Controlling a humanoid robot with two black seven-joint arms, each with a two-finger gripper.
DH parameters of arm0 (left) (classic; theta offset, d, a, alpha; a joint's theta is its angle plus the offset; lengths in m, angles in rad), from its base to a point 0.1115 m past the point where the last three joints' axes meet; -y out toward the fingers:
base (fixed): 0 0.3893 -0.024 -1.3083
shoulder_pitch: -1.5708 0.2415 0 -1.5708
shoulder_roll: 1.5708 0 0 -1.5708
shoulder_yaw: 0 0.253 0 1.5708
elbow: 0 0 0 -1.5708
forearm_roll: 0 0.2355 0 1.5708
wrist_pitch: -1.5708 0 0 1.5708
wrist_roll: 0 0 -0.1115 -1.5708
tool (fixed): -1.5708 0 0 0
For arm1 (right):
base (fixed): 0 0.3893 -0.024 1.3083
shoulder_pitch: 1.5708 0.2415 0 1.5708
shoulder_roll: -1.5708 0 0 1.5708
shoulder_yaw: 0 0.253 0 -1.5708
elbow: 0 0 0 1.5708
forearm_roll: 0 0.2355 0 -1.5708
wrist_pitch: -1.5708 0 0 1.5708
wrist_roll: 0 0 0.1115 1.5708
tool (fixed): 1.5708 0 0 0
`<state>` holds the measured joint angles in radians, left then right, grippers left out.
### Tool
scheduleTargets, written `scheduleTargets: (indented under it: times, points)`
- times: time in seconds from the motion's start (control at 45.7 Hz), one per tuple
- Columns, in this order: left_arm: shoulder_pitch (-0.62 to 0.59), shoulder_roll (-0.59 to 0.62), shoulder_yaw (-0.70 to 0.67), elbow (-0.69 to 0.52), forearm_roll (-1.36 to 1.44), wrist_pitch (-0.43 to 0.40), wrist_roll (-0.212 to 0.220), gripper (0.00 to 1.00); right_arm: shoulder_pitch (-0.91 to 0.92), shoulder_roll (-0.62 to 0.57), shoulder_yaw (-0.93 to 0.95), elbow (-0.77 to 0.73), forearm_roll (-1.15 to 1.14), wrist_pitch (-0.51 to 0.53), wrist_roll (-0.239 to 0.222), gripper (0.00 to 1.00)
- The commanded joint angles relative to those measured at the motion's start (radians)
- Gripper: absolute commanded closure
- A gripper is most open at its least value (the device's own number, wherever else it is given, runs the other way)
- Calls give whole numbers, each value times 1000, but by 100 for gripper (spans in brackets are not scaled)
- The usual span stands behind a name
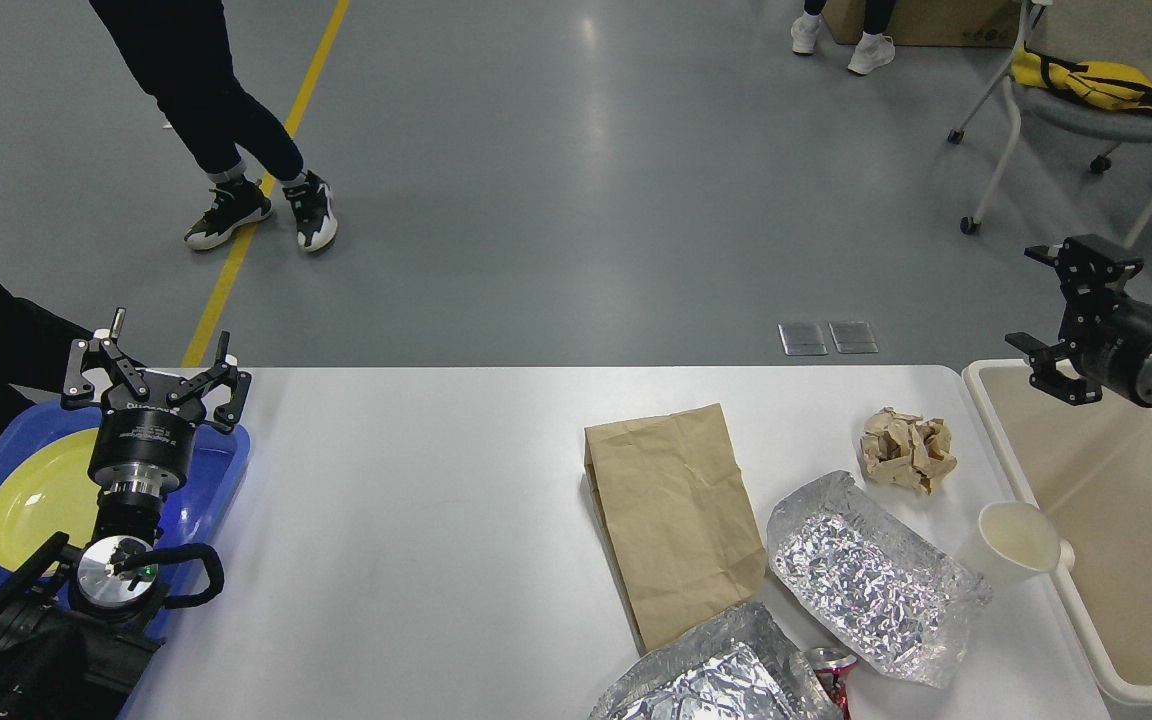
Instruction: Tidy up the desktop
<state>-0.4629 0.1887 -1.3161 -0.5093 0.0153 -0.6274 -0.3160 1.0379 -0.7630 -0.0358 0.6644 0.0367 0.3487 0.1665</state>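
Note:
The white desktop (416, 520) fills the lower middle of the head view. On its right half lie a flat brown paper bag (671, 520), a crumpled beige paper ball (906, 450), a foil tray (871, 575), a second foil tray (711, 680) at the front edge, a white paper cup (1016, 540) and a red can (831, 670) partly hidden between the foils. My left gripper (151, 375) is open and empty above the blue tray (226, 470). My right gripper (1061, 320) is open and empty above the beige bin's far corner.
A yellow plate (36, 500) lies in the blue tray at the table's left end. The beige plastic bin (1116, 520) stands off the table's right edge. A person's legs (236, 150) and a wheeled chair (1086, 110) are on the grey floor beyond the table.

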Motion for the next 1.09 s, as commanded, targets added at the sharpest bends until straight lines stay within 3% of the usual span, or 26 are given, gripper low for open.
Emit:
scheduleTargets:
  times: [0.0,0.35,0.613,0.788,1.073]
  points:
    - [0,0,0,0,0,0,0,3,154,8,-166,4,0,1,1,0]
    - [0,0,0,0,0,0,2,3,488,146,-588,52,-1,4,1,0]
    - [0,0,0,0,0,0,2,3,564,335,-933,93,-1,4,1,0]
    - [0,0,0,0,0,0,2,3,603,355,-1023,262,-1,4,1,0]
    - [1,0,0,0,0,0,0,3,792,329,-1050,316,-1,4,1,0]
